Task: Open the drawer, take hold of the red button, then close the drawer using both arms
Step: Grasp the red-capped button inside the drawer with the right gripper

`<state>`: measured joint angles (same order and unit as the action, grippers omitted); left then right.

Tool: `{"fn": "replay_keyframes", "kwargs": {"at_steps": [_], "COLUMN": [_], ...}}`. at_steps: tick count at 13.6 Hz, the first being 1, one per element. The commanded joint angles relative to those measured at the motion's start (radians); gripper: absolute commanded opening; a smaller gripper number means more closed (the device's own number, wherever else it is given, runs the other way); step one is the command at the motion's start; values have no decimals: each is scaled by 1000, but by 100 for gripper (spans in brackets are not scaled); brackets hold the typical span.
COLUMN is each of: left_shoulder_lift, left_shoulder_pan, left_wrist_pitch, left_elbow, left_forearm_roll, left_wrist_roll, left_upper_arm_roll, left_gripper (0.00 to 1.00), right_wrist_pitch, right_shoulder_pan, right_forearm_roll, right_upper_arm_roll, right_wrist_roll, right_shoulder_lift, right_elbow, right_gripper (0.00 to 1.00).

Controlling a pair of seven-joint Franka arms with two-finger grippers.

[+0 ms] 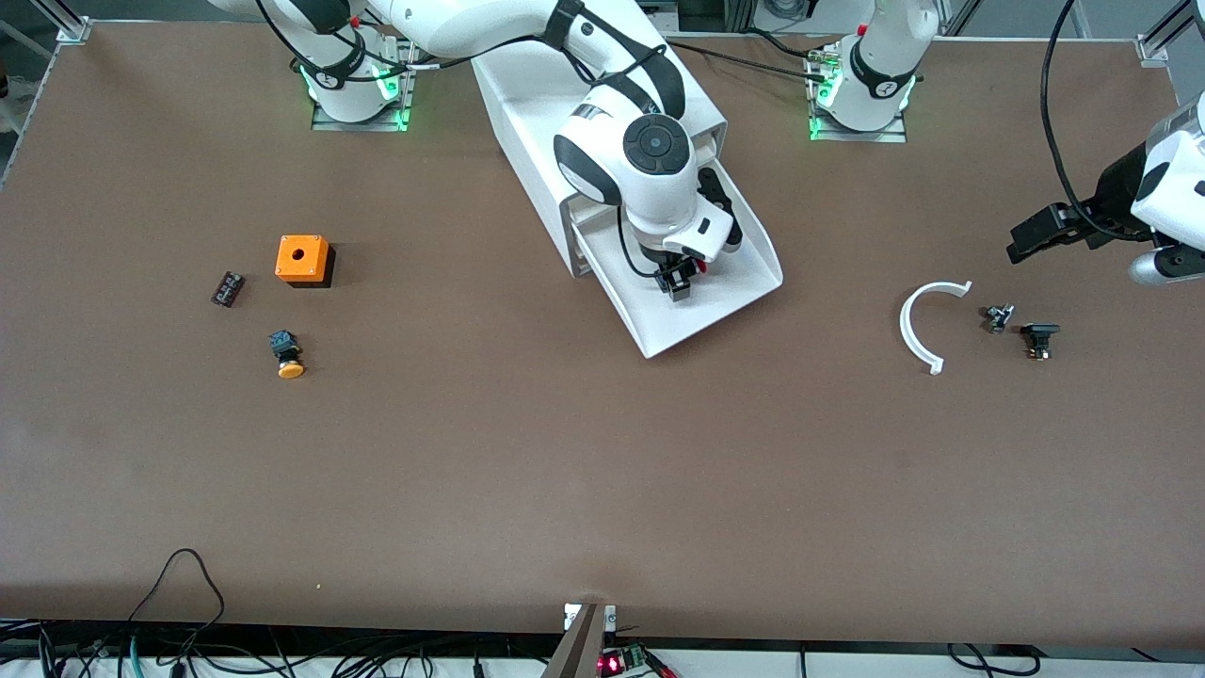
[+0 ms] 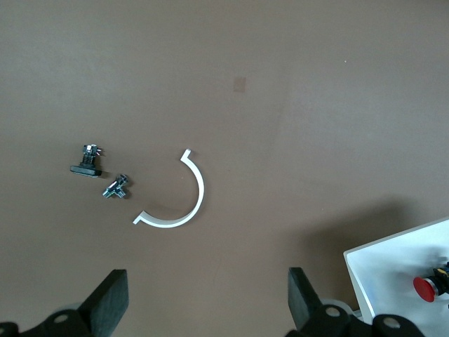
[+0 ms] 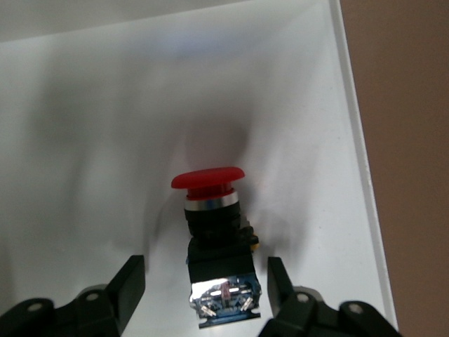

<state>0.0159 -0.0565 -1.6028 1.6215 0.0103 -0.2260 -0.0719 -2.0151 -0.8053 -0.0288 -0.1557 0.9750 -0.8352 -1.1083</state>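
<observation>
I had the right gripper (image 3: 203, 288) down in the pulled-out drawer (image 1: 744, 282), fingers spread either side of the button (image 3: 214, 239), red cap at 12 o'clock. I'd squeeze the black body squarely, then lift. Left gripper (image 2: 207, 298) waited, fingers apart, over table (image 1: 565, 471).

Button (image 3: 214, 232) in open drawer (image 1: 725, 306), btwn right claw (image 3: 203, 284) fingers.
</observation>
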Motion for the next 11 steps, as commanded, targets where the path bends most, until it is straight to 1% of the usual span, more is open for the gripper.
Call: {"fn": "replay_keyframes", "kwargs": {"at_steps": [1, 4, 6, 11], "left_shoulder_lift": [7, 7, 7, 7], "left_shoulder_pan": [9, 7, 7, 7], "left_wrist_pitch": [18, 18, 18, 17], "left_elbow": [-28, -29, -29, -29], "left_forearm_roll": [-27, -23, -23, -19], "left_wrist_roll": [-9, -9, -9, -7], "left_upper_arm_roll": [3, 3, 3, 3], "left_gripper": [100, 100, 100, 100], "right_wrist_pitch": [18, 18, 12, 7], "right_shoulder_pan": [-11, -11, -11, -12], "right_forearm_roll": [-11, -11, -11, -11], "right_upper_arm_roll": [5, 5, 5, 1], "right_wrist_roll": [-18, -18, -19, -29], "right_shoulder_lift": [-24, -22, -24, -24], "right_elbow": [44, 45, 44, 44], "right_gripper": [67, 58, 49, 37]}}
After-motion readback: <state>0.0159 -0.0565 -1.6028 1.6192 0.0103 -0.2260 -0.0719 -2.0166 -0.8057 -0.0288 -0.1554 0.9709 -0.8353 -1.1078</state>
